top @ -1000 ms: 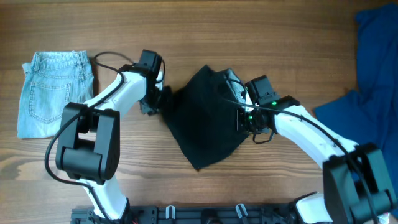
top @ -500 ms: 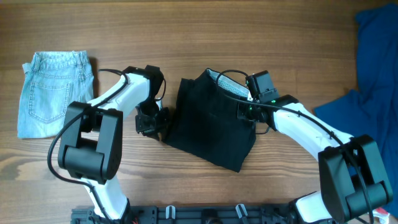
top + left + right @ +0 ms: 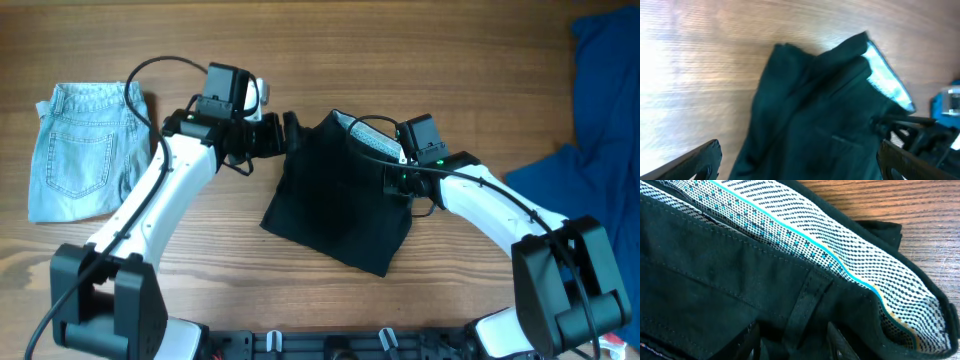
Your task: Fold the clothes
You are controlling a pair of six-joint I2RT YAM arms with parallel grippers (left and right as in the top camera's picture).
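A soft black shorts-like garment [image 3: 335,200] lay in a rough four-sided heap on the brown wood-grain table [image 3: 300,50], and everything else is placed here by that garment. Its waistband sat at the garment's far right corner, turned open so that the whitish-grey lining [image 3: 805,235] showed. Close up, the lining was woven with dark dashes and small teal crosses, and edged by a thin teal line. A black belt loop [image 3: 802,305] ran down the outer cloth just below that lining.

The left gripper [image 3: 288,133] hung just beside the garment's far left corner. Its two black fingers were spread as wide as they go, and nothing was between them. In the left wrist view the fingers [image 3: 697,160] framed the bottom corners, with the garment's dark folds [image 3: 810,115] lying free beneath them and the table showing to the side.

The right gripper [image 3: 398,188] was down on the garment's right edge, just under the open waistband. Its fingers [image 3: 747,340] stood partway apart and their tips rested against the black cloth. The belt loop ran towards the gap between them, and the cloth there lay flat rather than bunched.

A pair of light-blue denim shorts [image 3: 85,150] with back pockets lay flat, well to the left of the garment. A piece of bright royal-blue fabric [image 3: 605,110] lay well to the garment's right, at the table's edge.
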